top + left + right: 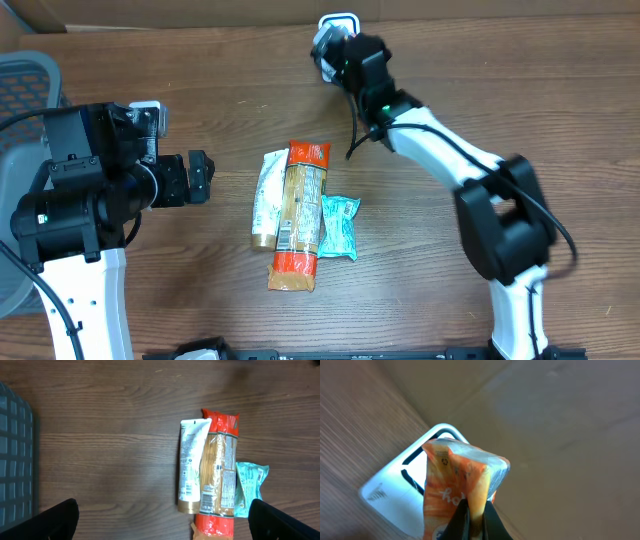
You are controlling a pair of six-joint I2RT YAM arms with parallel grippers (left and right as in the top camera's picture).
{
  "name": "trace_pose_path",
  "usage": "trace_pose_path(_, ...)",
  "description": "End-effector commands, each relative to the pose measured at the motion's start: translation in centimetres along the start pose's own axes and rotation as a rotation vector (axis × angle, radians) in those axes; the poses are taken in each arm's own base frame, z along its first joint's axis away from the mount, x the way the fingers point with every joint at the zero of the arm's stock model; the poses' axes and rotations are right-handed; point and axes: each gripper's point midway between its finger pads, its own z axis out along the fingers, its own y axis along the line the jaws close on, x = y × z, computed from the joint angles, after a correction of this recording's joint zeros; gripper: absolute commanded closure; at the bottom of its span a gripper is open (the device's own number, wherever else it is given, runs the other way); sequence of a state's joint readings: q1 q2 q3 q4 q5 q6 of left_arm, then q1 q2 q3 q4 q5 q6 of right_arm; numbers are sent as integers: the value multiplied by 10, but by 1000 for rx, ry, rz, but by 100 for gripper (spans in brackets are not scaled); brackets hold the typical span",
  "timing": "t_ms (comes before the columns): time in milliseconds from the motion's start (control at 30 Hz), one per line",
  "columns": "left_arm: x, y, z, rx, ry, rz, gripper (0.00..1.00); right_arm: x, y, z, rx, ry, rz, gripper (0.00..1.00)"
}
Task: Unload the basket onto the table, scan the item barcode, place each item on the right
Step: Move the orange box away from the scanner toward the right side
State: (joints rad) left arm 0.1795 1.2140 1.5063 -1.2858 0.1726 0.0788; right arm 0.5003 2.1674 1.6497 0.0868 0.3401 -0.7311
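1. Left end effector (pixel 200 177) hovers over the near-left part of the counter (pixel 420 300), jaws spread wide and holding nothing, pointing toward the pile in the middle.
2. Three items lie side by side in that pile: a white tube (pixel 192 465), a long pasta pack (pixel 218 472) with red ends touching the tube's right edge, and a teal pouch (pixel 248 487) tucked partly under the pasta pack's other side.
3. A grey mesh basket (pixel 22 85) shows at the left edge.
4. At the far edge, the right end effector (pixel 472 519) is pinched tight on a fold of an orange packet (pixel 451 482).
5. The packet hangs just over a white scanner (pixel 387 487) standing upright on the counter.
6. Behind the scanner rises a cardboard wall (pixel 560 420).
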Motion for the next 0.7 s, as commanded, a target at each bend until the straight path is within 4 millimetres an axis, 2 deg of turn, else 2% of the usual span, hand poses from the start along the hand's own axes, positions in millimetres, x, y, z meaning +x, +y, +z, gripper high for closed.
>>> trace_pose_path(0, -6, -1, -4, 6, -19, 10, 1, -71, -77, -88, -21, -122, 516, 96)
trace_pose_path(133, -6, -1, -4, 7, -19, 11, 0, -57, -96, -133, -96, -21, 800, 96)
trace_pose_path(267, -6, -1, -4, 6, -19, 10, 0, -21, -102, -171, -141, 155, 1009, 96)
trace_pose_path(367, -6, -1, -4, 7, -19, 11, 0, 29, -104, -190, -79, 360, 1211, 96)
trace_pose_path(433, -6, -1, -4, 7, -19, 10, 0, 70, -106, -199, -1, 513, 1347, 96)
trace_pose_path(567, -6, -1, -4, 6, -19, 10, 0, 154, -111, -210, 195, 753, 1566, 96)
trace_pose_path(667, -6, -1, -4, 7, -19, 10, 0, 203, -110, -211, 301, 834, 1658, 96)
